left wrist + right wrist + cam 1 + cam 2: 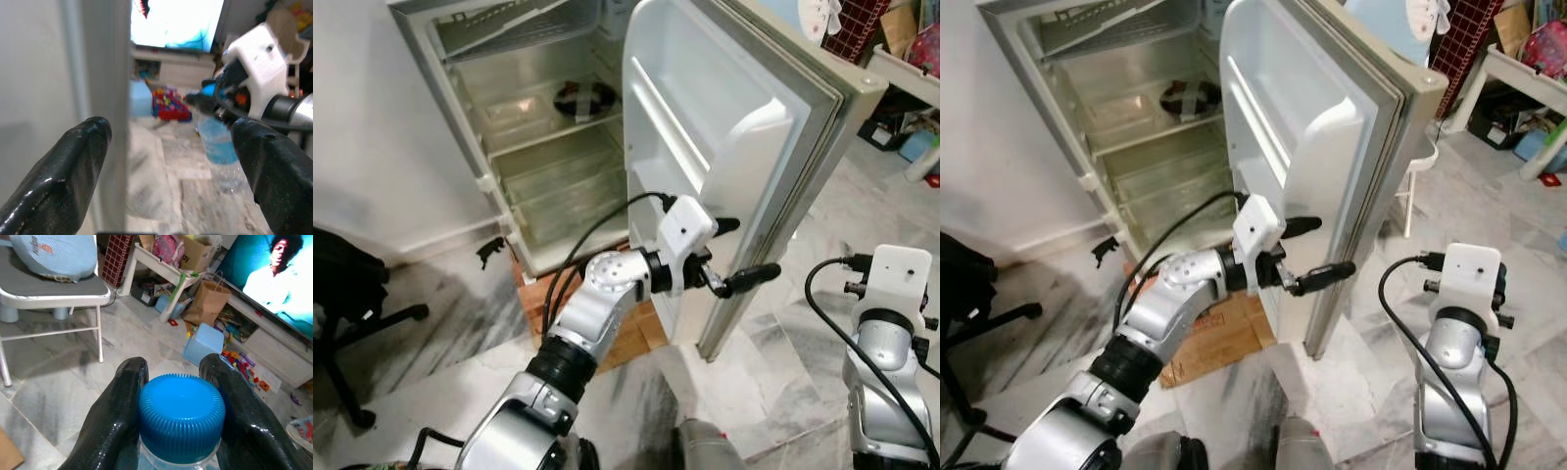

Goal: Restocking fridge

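From the left eye view we see the fridge [543, 127] standing open ahead and to the left, its shelves nearly bare apart from one dark round object [584, 96] on the upper shelf. The fridge door [705, 147] swings out toward us. Our left gripper [744, 253] is at the door's free edge, low down, its two black fingers spread wide with one above and one below, straddling the edge without clamping it. Our right arm [886, 323] hangs near, at the right, on the far side of the door from the shelves.

The right eye view gives the same layout: a brown cardboard sheet [1219, 338] lies on the marble floor [1351, 372] below the fridge.

In the left wrist view the fingers [68, 171] stand far apart, the door edge [105, 98] running between them, and beyond them we see the right gripper [215, 103] with a clear water bottle [217, 147] hanging from it.

In the right wrist view the right gripper's fingers [122, 401] are closed around the bottle's neck just under its blue cap [181, 411].

We judge the step in hand to be holding or widening the door. Next, the bottle must be carried around the door's edge to an open shelf, which likely calls for stepping left first.
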Robot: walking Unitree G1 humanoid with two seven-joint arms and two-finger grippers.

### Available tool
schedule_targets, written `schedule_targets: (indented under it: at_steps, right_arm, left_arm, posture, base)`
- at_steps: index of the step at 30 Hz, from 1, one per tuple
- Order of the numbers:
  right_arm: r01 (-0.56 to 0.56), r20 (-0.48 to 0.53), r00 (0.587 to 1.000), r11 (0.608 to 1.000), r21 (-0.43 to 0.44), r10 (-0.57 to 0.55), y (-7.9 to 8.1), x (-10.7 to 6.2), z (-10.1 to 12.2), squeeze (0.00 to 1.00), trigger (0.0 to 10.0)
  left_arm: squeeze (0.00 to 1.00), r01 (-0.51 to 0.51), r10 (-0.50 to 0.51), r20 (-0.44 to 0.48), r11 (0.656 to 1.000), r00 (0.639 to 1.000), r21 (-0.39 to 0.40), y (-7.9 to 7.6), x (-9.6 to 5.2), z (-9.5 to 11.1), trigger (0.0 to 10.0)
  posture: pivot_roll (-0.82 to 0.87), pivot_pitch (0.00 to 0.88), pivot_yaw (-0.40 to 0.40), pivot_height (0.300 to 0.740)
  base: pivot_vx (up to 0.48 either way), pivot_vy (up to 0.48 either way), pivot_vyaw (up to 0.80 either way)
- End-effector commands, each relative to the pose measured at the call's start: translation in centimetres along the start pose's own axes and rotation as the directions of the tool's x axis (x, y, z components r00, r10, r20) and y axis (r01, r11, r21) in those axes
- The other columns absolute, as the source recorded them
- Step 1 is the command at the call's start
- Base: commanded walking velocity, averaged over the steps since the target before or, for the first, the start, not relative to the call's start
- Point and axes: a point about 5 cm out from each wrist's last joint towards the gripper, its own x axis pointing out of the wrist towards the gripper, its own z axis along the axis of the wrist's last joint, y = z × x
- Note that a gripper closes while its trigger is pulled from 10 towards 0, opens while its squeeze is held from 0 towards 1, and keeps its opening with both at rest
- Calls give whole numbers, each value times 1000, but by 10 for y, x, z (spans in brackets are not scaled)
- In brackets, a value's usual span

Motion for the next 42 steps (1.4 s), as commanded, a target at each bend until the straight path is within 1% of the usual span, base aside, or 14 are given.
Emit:
schedule_targets:
  at_steps: [1, 5, 11, 17, 21, 22, 24, 25, 27, 28, 29, 35, 38, 42]
  right_arm:
    - [25, 14, 1000, 1000, -7, -25, -6, 1, 4, 0, 10000]
    - [25, 15, 1000, 1000, -9, -25, -6, 3, 4, 0, 10000]
    - [30, 19, 999, 999, -19, -29, -6, 8, 6, 0, 10000]
    - [29, 19, 999, 999, -20, -28, -5, 10, 7, 0, 10000]
    - [4, 16, 1000, 1000, -6, -4, -2, 10, 7, 0, 10000]
    - [4, 16, 1000, 1000, -6, -4, -2, 10, 7, 0, 10000]
    - [-46, 20, 999, 999, 25, 46, 8, 11, 9, 0, 10000]
    - [-46, 20, 999, 999, 25, 46, 8, 11, 9, 0, 10000]
    - [-122, 36, 992, 991, 63, 120, 23, 12, 13, 0, 10000]
    - [-122, 36, 992, 991, 63, 120, 23, 12, 13, 0, 10000]
    - [-159, 39, 987, 984, 81, 156, 32, 13, 15, 0, 10000]
    - [-230, 68, 973, 964, 135, 223, 52, 14, 22, 0, 10000]
    - [-274, 99, 961, 946, 175, 260, 60, 15, 26, 0, 10000]
    - [-289, 118, 955, 939, 184, 271, 67, 18, 27, 0, 10000]
  left_arm:
    - [0, -29, 27, 53, 999, 998, 33, 1, 8, 12, 10000]
    - [0, -140, 135, 85, 988, 987, 60, 12, 1, 16, 10000]
    - [0, -387, 376, 118, 918, 919, 88, 39, -47, 13, 10000]
    - [0, -489, 478, 112, 865, 871, 112, 42, -86, 7, 10000]
    - [0, -708, 700, 105, 697, 706, 115, 46, -135, -4, 10000]
    - [0, -708, 700, 105, 697, 706, 115, 46, -135, -4, 10000]
    - [0, -811, 810, 65, 574, 583, 115, 45, -166, -19, 10000]
    - [0, -811, 810, 65, 574, 583, 115, 45, -166, -19, 10000]
    - [0, -883, 886, 29, 458, 463, 104, 41, -193, -30, 10000]
    - [0, -883, 886, 29, 458, 463, 104, 41, -193, -30, 10000]
    - [0, -908, 916, 21, 395, 401, 136, 40, -205, -34, 10000]
    - [0, -961, 971, 4, 236, 239, 142, 37, -227, -40, 10000]
    - [0, -970, 980, -6, 196, 197, 141, 36, -232, -44, 10000]
    - [0, -964, 974, -2, 223, 225, 142, 38, -227, -45, 10000]
  posture:
    - [-135, 99, 45, 740]
    - [-131, 100, 38, 740]
    - [-110, 103, 24, 740]
    - [-103, 106, 18, 740]
    - [-85, 108, 7, 740]
    - [-85, 108, 7, 740]
    - [-62, 109, -7, 740]
    - [-62, 109, -7, 740]
    - [-32, 111, -23, 740]
    - [-32, 111, -23, 740]
    - [-24, 109, -27, 740]
    - [-6, 77, -38, 740]
    - [-4, 55, -36, 740]
    - [8, 32, -38, 740]
  base:
    - [0, 0, 0]
    - [0, 0, 0]
    - [0, 0, 0]
    - [0, 0, 0]
    - [0, 0, 0]
    - [0, 0, 0]
    - [0, 0, 0]
    - [0, 0, 0]
    - [0, 0, 0]
    - [0, 0, 0]
    - [0, 0, 0]
    - [0, 0, 0]
    - [0, 0, 0]
    - [0, 0, 0]
